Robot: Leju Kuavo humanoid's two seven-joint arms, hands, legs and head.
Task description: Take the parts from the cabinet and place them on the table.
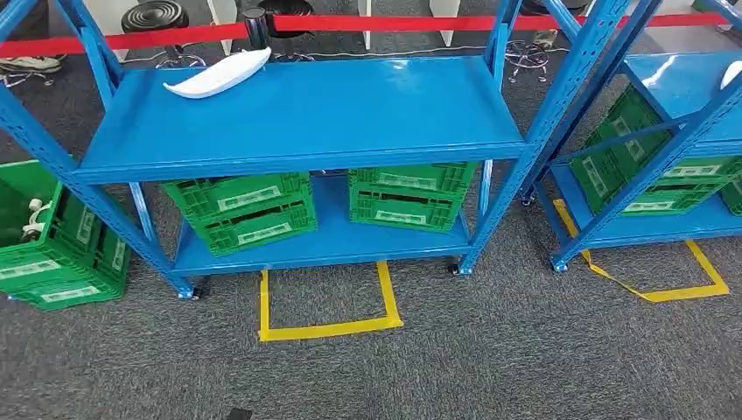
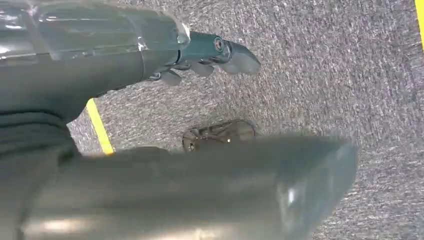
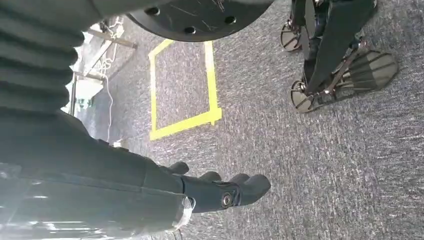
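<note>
A long white curved part (image 1: 219,73) lies on the top shelf of the blue cabinet (image 1: 350,144), toward its far left. Another white part (image 1: 731,75) shows at the edge of the second blue rack on the right. My left hand (image 2: 207,57) hangs over grey carpet, fingers apart and holding nothing. My right hand (image 3: 220,190) also hangs above the carpet, fingers extended and holding nothing.
Green crates (image 1: 245,210) (image 1: 407,194) sit on the cabinet's lower shelf, another green crate (image 1: 52,241) stands on the floor at left, and more (image 1: 643,166) fill the right rack. Yellow tape squares (image 1: 328,328) mark the carpet. A red barrier tape (image 1: 385,24) and stools stand behind.
</note>
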